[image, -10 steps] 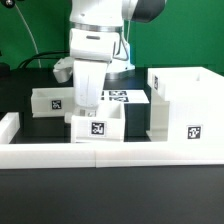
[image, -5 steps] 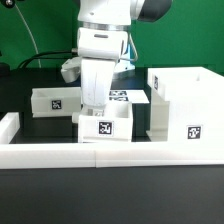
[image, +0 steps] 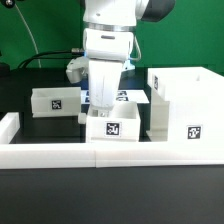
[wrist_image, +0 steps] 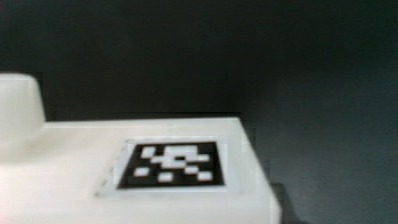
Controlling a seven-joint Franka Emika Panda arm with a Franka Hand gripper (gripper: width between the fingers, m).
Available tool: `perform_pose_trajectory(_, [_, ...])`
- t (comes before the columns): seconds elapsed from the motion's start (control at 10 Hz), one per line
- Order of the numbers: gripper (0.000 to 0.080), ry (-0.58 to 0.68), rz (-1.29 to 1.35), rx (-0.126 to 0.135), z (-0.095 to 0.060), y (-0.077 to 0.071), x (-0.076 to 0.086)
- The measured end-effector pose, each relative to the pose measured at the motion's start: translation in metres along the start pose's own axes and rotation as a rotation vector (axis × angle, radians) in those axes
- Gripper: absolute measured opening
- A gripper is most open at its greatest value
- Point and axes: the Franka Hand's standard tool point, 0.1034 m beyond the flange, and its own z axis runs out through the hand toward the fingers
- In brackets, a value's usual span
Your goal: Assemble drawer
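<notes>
A small white open-top tray [image: 113, 128] with a tag on its front stands on the black table at the middle. My gripper [image: 107, 112] reaches down into it from above and is shut on its wall; the fingertips are hidden by the tray. The tall white case [image: 185, 108] stands just to the exterior view's right of this tray. The second tray [image: 54, 101] stands at the back left. The wrist view shows only a white tagged surface of the tray [wrist_image: 175, 165] close up, with no fingers in sight.
A low white wall [image: 110, 152] runs along the table's front, with a short piece [image: 8, 125] at the left. The marker board [image: 128, 96] lies flat behind the held tray. A green backdrop stands behind the table.
My gripper and the small tray have moved together to the exterior view's right, closer to the case. The case and the second tray have not moved.
</notes>
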Motion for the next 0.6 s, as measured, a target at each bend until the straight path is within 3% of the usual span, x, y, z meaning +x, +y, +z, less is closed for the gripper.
perform_pose_trajectory(0.2, [0.0042, -0.002, -0.003, 0.031, 0.0038, -0.0016, 0.0032])
perform_pose_trajectory(0.6, [0.0042, -0.002, 0.002, 0.032, 0.0047, -0.0024, 0.0006])
